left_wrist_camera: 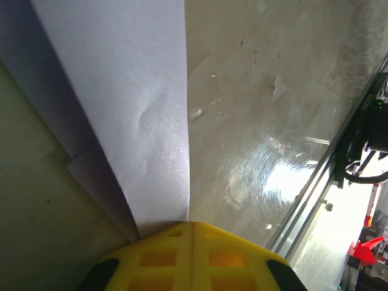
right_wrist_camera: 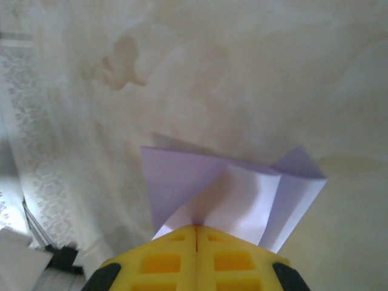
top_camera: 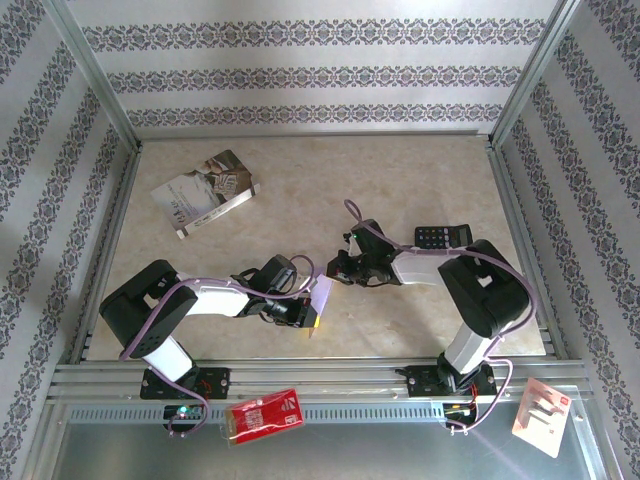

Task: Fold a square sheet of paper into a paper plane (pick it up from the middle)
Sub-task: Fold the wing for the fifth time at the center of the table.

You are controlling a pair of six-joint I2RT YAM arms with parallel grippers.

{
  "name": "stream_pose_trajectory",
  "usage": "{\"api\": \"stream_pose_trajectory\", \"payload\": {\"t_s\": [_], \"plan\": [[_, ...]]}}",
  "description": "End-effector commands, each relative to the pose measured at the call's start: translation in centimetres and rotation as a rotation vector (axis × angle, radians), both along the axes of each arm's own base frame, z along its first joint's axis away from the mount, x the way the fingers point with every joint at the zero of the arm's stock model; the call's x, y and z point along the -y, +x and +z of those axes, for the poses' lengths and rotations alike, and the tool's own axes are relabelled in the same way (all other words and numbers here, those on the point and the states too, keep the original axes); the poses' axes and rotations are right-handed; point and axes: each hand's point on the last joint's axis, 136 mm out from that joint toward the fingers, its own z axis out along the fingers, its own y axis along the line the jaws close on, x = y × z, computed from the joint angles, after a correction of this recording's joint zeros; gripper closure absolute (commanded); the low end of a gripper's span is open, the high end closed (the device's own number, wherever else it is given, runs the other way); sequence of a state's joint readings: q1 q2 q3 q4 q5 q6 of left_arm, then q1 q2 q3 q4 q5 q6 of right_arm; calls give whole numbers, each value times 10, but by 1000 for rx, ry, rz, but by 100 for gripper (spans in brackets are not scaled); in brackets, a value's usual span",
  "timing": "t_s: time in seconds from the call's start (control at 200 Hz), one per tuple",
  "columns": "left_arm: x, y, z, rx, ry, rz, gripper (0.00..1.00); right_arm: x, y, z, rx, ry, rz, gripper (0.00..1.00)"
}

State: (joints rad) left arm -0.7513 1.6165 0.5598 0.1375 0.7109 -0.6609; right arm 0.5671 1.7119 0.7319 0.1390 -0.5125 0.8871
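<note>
The square sheet of paper [top_camera: 322,293] is pale lilac and folded into layered flaps, held up just above the table's near middle between both arms. My left gripper [top_camera: 308,318] is shut on its lower edge; in the left wrist view the yellow fingertips [left_wrist_camera: 193,223] pinch the paper [left_wrist_camera: 145,109] where a long crease runs away from them. My right gripper [top_camera: 335,270] is shut on the opposite side; in the right wrist view its jaws [right_wrist_camera: 196,227] clamp the paper [right_wrist_camera: 200,182], which fans out in a triangular flap and a folded corner. Whether it has a paper plane's shape I cannot tell.
A grey-white printed booklet [top_camera: 205,192] lies at the back left. A black calculator [top_camera: 443,236] sits right of centre, beside the right arm. A red packet [top_camera: 265,414] rests on the front rail and a white-and-red card [top_camera: 543,415] lies at the bottom right. Metal frame posts border the table.
</note>
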Motion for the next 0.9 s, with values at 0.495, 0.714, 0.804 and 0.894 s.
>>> {"api": "stream_pose_trajectory", "payload": {"t_s": [0.495, 0.714, 0.804, 0.894], "plan": [[-51, -32, -45, -140, 248, 33, 100, 40, 58, -28, -18, -43, -146, 100], [-47, -28, -40, -130, 237, 35, 100, 52, 79, -25, -11, -60, -175, 100], [-39, -21, -31, -116, 213, 43, 100, 54, 88, -7, 22, -29, -178, 100], [-25, -8, -10, -90, 160, 61, 96, 59, 86, 18, 82, -42, -156, 100]]}}
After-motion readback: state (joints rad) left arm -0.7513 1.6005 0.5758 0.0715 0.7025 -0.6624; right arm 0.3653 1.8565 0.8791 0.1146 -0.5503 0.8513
